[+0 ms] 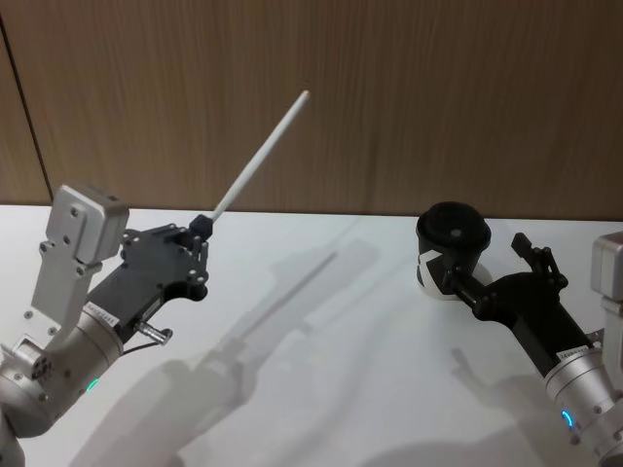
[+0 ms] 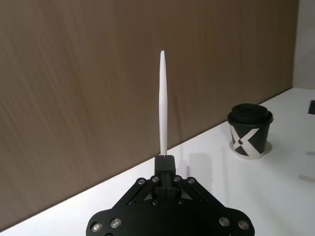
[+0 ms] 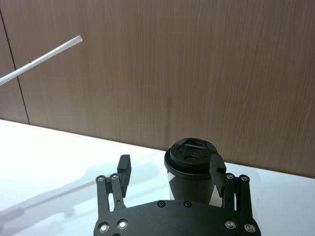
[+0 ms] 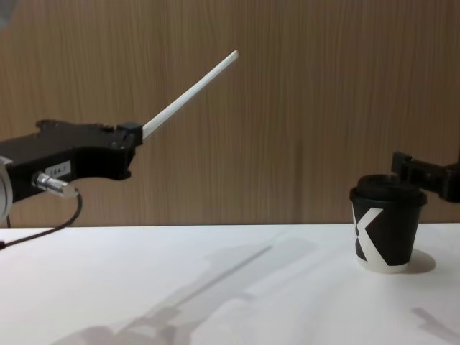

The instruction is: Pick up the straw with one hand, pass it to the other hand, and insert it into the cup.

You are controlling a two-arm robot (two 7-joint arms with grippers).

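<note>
My left gripper (image 1: 202, 226) is raised above the left side of the white table, shut on the lower end of the straw (image 1: 258, 156). The long white straw (image 4: 190, 90) slants up and to the right from the left gripper (image 4: 129, 133); in the left wrist view the straw (image 2: 163, 103) rises straight out of the left gripper (image 2: 166, 160). The cup (image 1: 453, 248), black with a white X mark and a black lid, stands upright at the right. My right gripper (image 3: 170, 162) is open at lid height, with the cup (image 3: 192, 169) just beyond its fingers (image 3: 124, 164).
The white table (image 1: 321, 321) lies bare between the two arms, crossed by shadows. A brown wood-panel wall (image 4: 302, 108) stands close behind its far edge. The cup (image 2: 250, 130) is far off to the side of the left gripper.
</note>
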